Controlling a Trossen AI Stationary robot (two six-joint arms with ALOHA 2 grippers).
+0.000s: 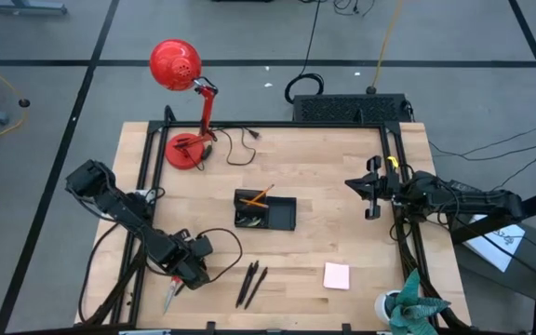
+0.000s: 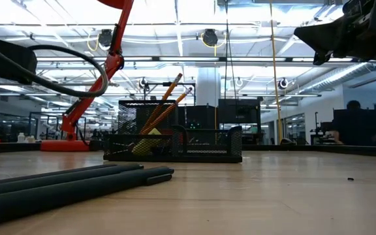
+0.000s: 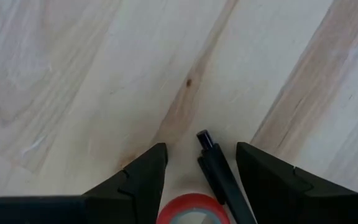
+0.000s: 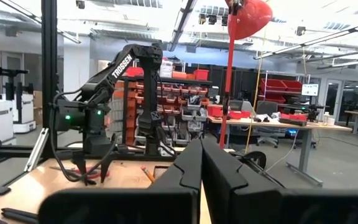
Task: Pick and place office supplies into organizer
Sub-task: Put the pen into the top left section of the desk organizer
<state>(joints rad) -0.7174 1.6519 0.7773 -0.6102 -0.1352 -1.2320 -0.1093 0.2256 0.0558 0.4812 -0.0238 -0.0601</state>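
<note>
A black pen sits between the open left end effector (image 3: 201, 177) fingers.

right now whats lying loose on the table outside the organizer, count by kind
Black pens: 4
Red-handled scissors: 1, under the left gripper
Pink sticky-note pad: 1
Total: 6 loose items. The orange pencils already stand in the organizer, so they are not counted.

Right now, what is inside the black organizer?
In the organizer, two orange pencils lean upright in the tall left compartment, with something yellow low behind the mesh. The right compartment looks empty from above; the mesh walls hide anything small.
</note>
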